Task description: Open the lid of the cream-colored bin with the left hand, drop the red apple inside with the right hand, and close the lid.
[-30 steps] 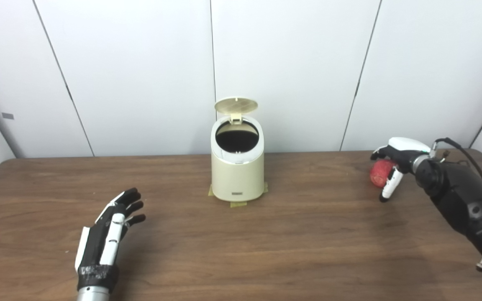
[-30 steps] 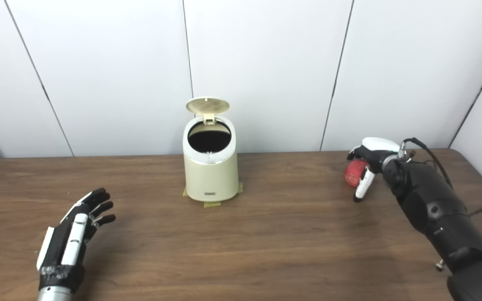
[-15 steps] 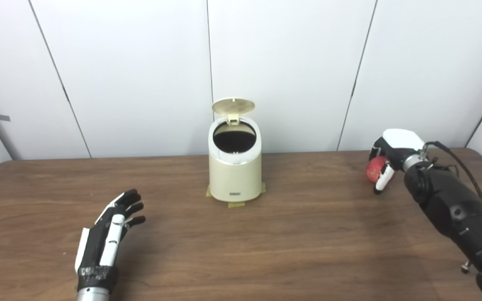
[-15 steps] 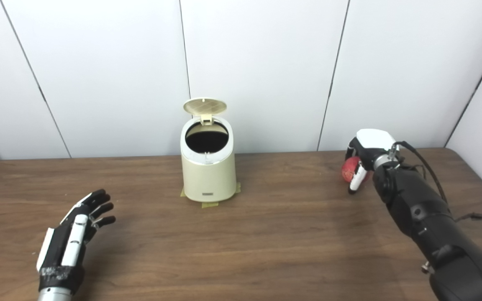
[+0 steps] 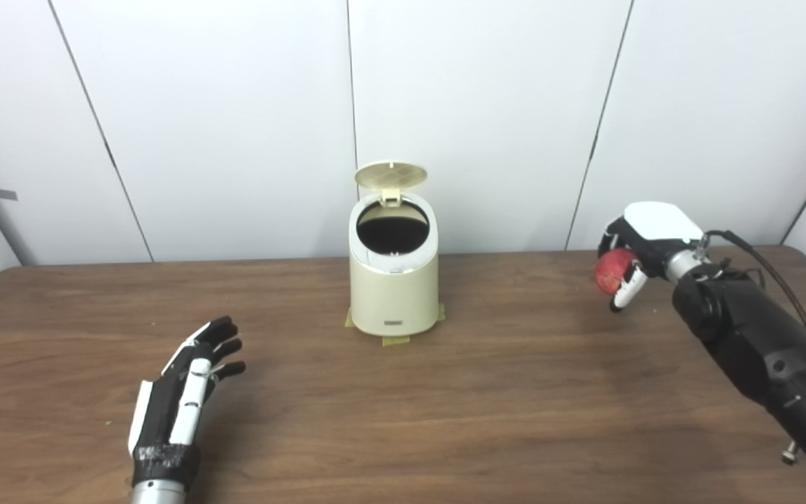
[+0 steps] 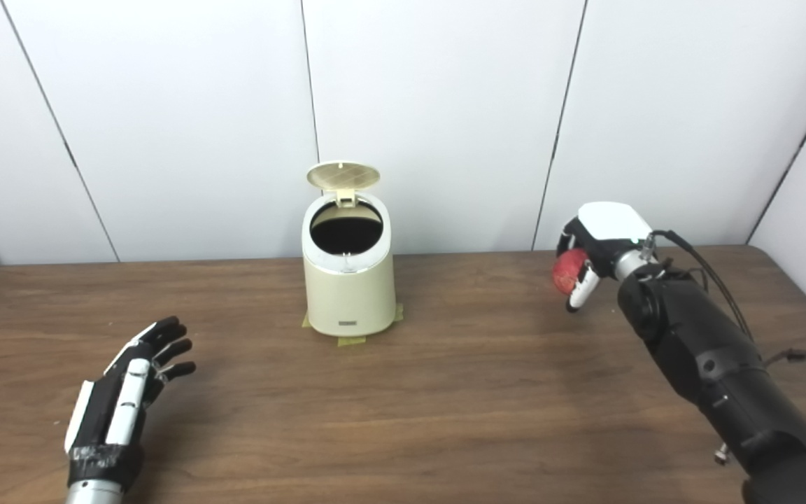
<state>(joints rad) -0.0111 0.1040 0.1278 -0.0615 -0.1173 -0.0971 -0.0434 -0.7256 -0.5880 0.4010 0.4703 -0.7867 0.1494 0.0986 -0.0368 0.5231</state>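
Observation:
The cream-colored bin (image 5: 394, 290) stands at the back middle of the table, its round lid (image 5: 390, 176) tipped up and open, the dark inside showing. My right hand (image 5: 644, 238) is shut on the red apple (image 5: 613, 271) and holds it above the table, well to the right of the bin. It also shows in the right eye view (image 6: 602, 238) with the apple (image 6: 568, 270). My left hand (image 5: 182, 388) is open and empty, low over the front left of the table, far from the bin.
Strips of tape (image 5: 395, 341) mark the bin's base on the brown wooden table (image 5: 445, 392). White wall panels stand close behind the bin. A cable (image 5: 760, 252) runs along my right forearm.
My right hand has lifted the apple off the table and carried it up and left, toward the bin. The left hand and the bin stay put; the camera shifted slightly.

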